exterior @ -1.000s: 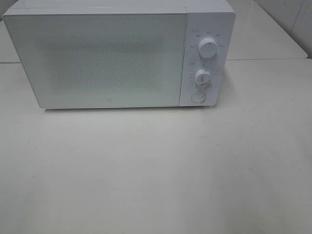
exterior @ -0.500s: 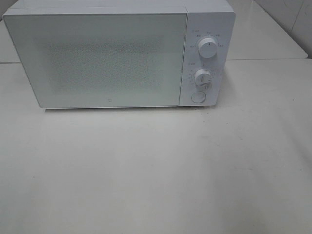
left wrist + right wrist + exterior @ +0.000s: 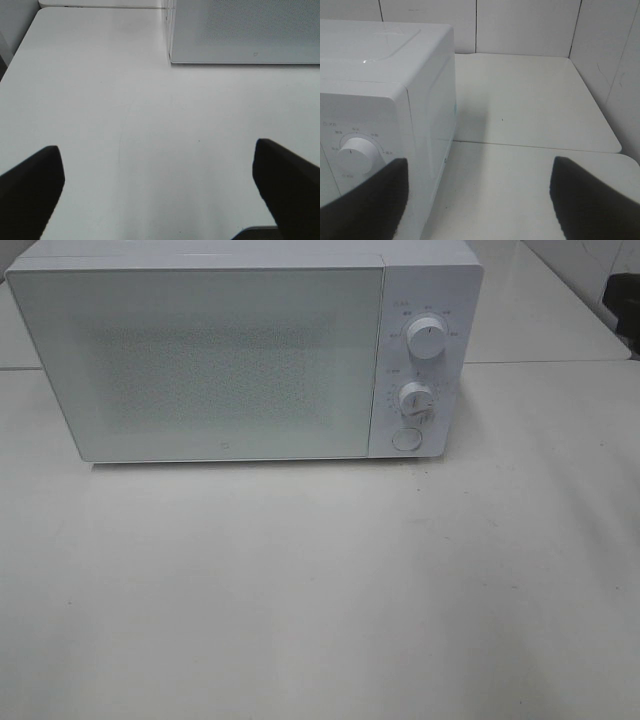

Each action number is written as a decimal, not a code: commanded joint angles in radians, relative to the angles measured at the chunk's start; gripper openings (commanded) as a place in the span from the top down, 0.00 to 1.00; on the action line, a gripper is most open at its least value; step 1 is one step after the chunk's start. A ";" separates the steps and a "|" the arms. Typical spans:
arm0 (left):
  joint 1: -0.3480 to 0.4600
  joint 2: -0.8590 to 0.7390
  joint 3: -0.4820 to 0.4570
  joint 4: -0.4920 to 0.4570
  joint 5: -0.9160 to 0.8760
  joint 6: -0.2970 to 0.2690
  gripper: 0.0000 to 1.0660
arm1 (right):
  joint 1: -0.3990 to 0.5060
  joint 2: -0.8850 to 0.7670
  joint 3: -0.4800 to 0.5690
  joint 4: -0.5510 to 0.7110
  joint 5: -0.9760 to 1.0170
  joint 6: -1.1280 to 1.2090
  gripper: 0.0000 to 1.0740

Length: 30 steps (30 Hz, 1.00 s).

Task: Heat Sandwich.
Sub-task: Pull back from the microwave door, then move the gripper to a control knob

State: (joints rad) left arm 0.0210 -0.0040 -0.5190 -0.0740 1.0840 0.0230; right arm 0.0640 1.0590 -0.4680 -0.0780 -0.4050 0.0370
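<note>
Against the frame half a second back, one thing differs: a dark shape (image 3: 624, 302) now shows at the far right edge of the high view, beyond the microwave. It is probably part of the right arm, though too little of it shows to be sure. Everything else lies as it did.

The white table (image 3: 320, 590) fills the view, and the microwave (image 3: 250, 350) stands at its far side. Its frosted door (image 3: 210, 365) is shut. On the panel to the right of the door sit the upper knob (image 3: 428, 340), the lower knob (image 3: 415, 398) and a round button (image 3: 406, 439) below them.

The left claw (image 3: 156, 147) hangs over bare table in front of the microwave's left corner, fingers spread wide and holding nothing. The right claw (image 3: 480, 161) is near the microwave's right front corner, beside the upper knob. It is also spread wide and empty.

The sandwich shows in no view, neither on the table nor at either claw. The door's glass is too cloudy to tell whether it lies inside, so its place relative to the claws cannot be told.
</note>
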 commanded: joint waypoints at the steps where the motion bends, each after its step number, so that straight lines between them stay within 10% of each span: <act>1: 0.003 -0.023 0.002 -0.008 -0.013 -0.002 0.08 | -0.004 0.049 0.037 0.036 -0.130 -0.037 0.30; 12: 0.003 -0.023 0.002 -0.008 -0.013 -0.002 0.08 | 0.037 0.175 0.133 0.293 -0.344 -0.261 0.30; 30: 0.003 -0.023 0.002 -0.008 -0.013 -0.001 0.08 | 0.470 0.426 0.157 0.711 -0.720 -0.437 0.30</act>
State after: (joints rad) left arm 0.0210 -0.0040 -0.5190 -0.0740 1.0840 0.0230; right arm 0.5060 1.4710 -0.3110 0.6190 -1.0800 -0.3890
